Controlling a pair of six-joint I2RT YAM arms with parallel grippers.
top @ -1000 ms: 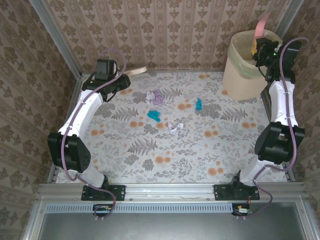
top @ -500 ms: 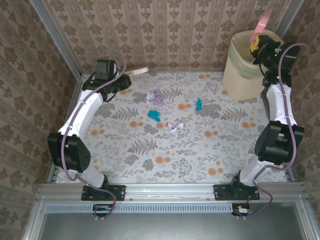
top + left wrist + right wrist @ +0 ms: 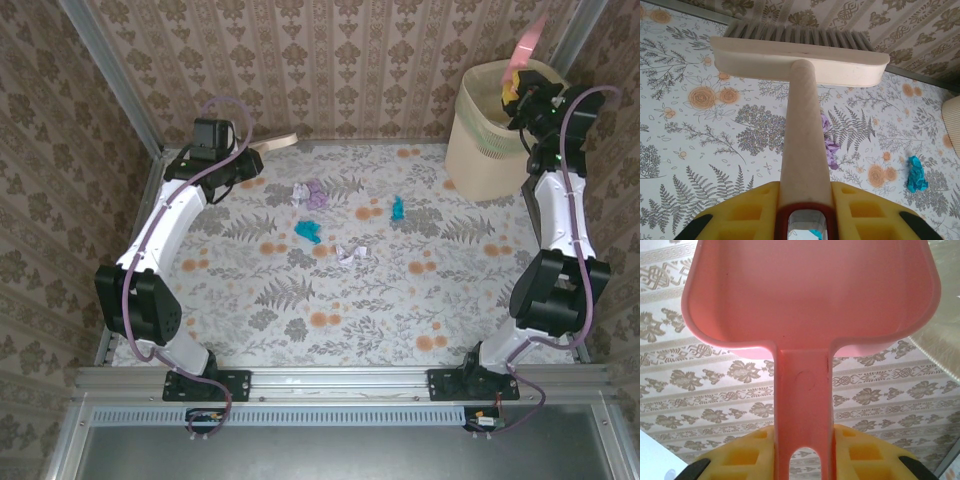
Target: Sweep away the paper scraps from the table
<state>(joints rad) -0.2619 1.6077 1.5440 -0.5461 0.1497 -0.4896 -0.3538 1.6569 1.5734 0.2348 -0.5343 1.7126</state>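
Moved: right tool (image 3: 528,92) has risen and tipped slightly above the bin (image 3: 485,135) since a second ago, lifting the pink dustpan (image 3: 524,48) higher over the bin's rim. The left arm and the scraps have not shifted.
Meaning: probably lifting the dustpan away after emptying it into the bin, before going back for the remaining scraps.
Right tool: jaws clamped fully on the dustpan's handle; the scoop looks empty in the wrist view.
Left tool (image 3: 804,205): nearly closed, gripping the handle of the brush (image 3: 800,60). The brush head sits by the back wall, well left of the bin; whether its bristles touch the counter (image 3: 420,300) I cannot tell.
Paper scraps (image 3: 315,193): purple, two teal and a white wad lie loose on the counter, left of the bin, between it and the brush.
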